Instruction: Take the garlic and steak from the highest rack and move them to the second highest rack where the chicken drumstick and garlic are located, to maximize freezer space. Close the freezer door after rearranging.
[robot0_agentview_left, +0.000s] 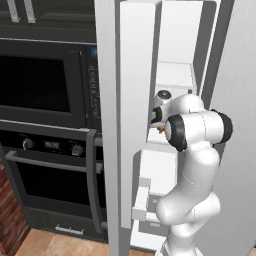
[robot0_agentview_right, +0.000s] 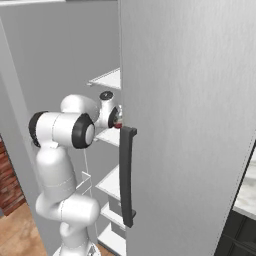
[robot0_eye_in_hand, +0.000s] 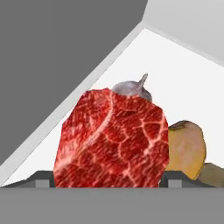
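Observation:
In the hand view the steak (robot0_eye_in_hand: 113, 140), a marbled red slab, stands upright between my fingertips, and my gripper (robot0_eye_in_hand: 109, 180) is shut on it. Just behind it lies a grey-white garlic (robot0_eye_in_hand: 131, 87) with its tip pointing up. The golden chicken drumstick (robot0_eye_in_hand: 188, 148) rests to its right. Both lie on the white second highest rack (robot0_eye_in_hand: 175, 70). A sliver of the steak (robot0_agentview_right: 118, 125) shows at the hand in the right base view. The highest rack (robot0_agentview_left: 172, 80) is the white shelf above my wrist. The freezer door (robot0_agentview_left: 135, 125) stands open at my left.
A black microwave (robot0_agentview_left: 40, 82) and oven (robot0_agentview_left: 50, 175) with a bar handle stand left of the freezer door. A grey door with a dark handle (robot0_agentview_right: 127, 175) is close on my right. Lower white shelves (robot0_agentview_right: 112, 182) sit beneath my arm.

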